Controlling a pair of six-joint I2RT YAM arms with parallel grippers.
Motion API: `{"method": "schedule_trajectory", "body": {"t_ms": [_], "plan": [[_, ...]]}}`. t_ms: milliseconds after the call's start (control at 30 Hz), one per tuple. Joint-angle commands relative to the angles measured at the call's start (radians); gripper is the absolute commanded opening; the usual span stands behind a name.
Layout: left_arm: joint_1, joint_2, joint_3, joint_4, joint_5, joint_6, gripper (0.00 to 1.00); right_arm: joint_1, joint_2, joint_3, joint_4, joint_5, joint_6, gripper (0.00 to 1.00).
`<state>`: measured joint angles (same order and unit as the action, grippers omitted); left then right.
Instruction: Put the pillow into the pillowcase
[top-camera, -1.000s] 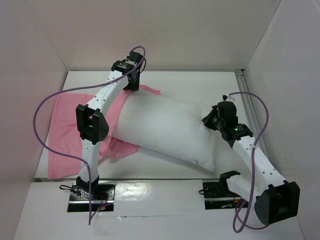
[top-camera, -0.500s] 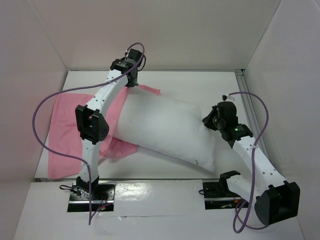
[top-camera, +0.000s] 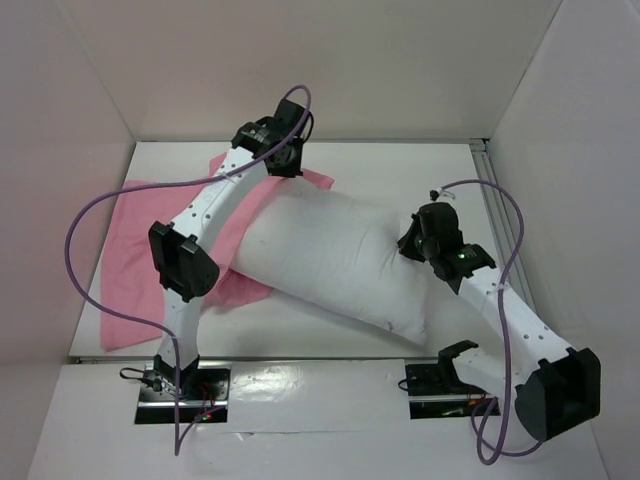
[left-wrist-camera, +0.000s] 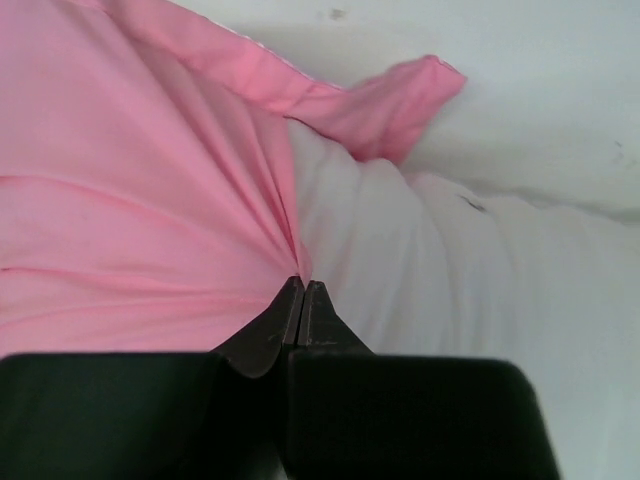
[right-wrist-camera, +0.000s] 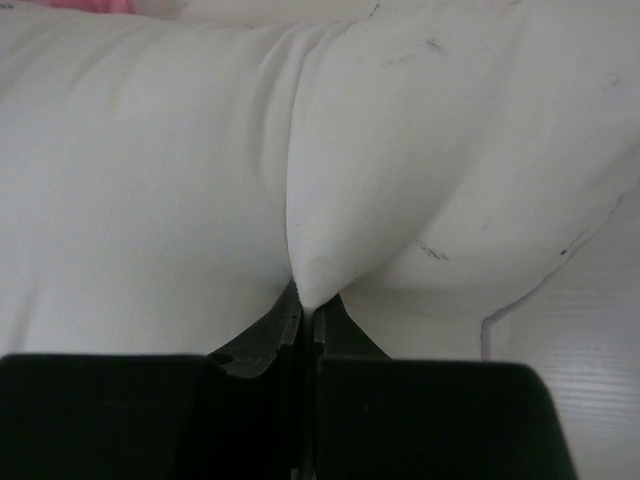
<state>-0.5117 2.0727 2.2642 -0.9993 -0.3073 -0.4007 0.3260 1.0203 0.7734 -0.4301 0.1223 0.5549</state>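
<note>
Between left fingers (left-wrist-camera: 268, 335) lies pinched pillowcase (left-wrist-camera: 130, 230); between right fingers (right-wrist-camera: 262, 340), the pillow (right-wrist-camera: 150, 180).

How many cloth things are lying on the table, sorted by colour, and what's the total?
White: 1, the pillow
Pink: 1, the pillowcase
Total: 2

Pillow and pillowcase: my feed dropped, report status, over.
Left gripper shut on pillowcase edge. Right gripper shut on pillow. Pillow mostly outside the case. Nothing blocking.
</note>
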Motion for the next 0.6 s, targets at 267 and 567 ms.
{"method": "schedule_trajectory", "body": {"t_ms": [267,567], "plan": [[-0.137,-0.134,-0.025,0.053,0.122,-0.073,0.00,0.199,-0.095,0.161,0.194,-0.061,-0.027,0.00],[-0.183,-0.052,0.214,-0.062,0.253,-0.064,0.00,0.179,-0.040,0.371,0.298,-0.263,-0.013,0.00]]}}
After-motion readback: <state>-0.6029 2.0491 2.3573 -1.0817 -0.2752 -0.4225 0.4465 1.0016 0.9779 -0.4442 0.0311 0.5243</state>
